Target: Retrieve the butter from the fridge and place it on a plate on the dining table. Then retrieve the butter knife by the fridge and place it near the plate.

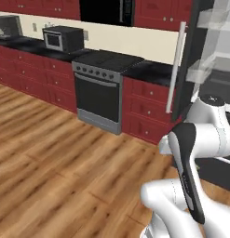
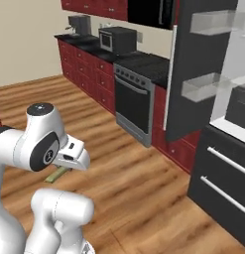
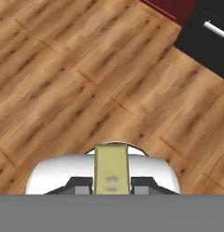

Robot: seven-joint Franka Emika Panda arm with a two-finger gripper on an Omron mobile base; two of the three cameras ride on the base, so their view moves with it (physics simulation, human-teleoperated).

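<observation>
Butter sits clamped level between the gripper fingertips.

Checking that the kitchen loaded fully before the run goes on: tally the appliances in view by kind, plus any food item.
Microwave: 2
Stove: 1
Fridge: 1
Coffee machine: 1
Butter stick: 1
Total: 6

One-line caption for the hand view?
Tool shut on the butter, held above the wooden floor, with the fridge's dark drawer at the upper right.
</observation>
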